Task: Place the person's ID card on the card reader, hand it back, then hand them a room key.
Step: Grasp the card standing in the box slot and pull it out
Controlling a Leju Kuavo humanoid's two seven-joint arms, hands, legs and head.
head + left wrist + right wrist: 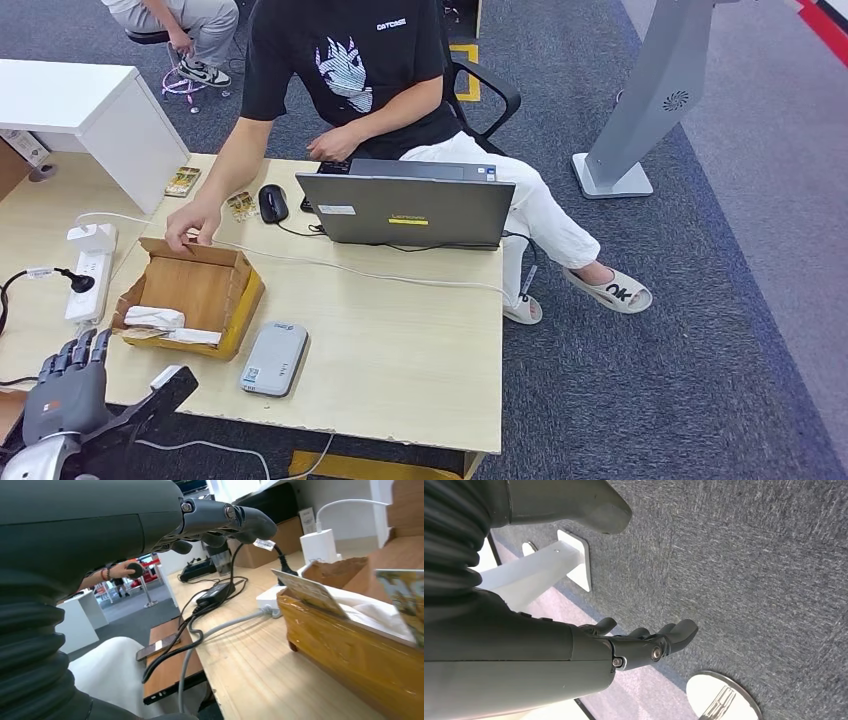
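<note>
Head view puts the left robot hand (70, 385) at the lower left of the frame, just off the near edge of the wooden counter (400, 340), its fingers spread and straight with nothing in them. Right of it, in the lower middle-left, the grey card reader (274, 358) lies flat on the counter, just beside the open cardboard box (190, 295), which holds white crumpled paper. A person (350, 70) in a black T-shirt sits at the top of the frame behind a grey laptop (415, 208), one hand (192, 225) resting on the far rim of the box. I cannot tell whether that hand holds the ID card. A black mouse (273, 203) lies left of the laptop, and a white power strip (88, 275) sits at the left edge.

In the left wrist view, the same robot hand (220, 522) reaches across the upper middle with fingers extended, and two cards (312, 594) stand up from the box at the right.

The right wrist view shows the right robot hand (644, 642) over grey carpet (749, 565), fingers loosely curved and apart, empty.
</note>
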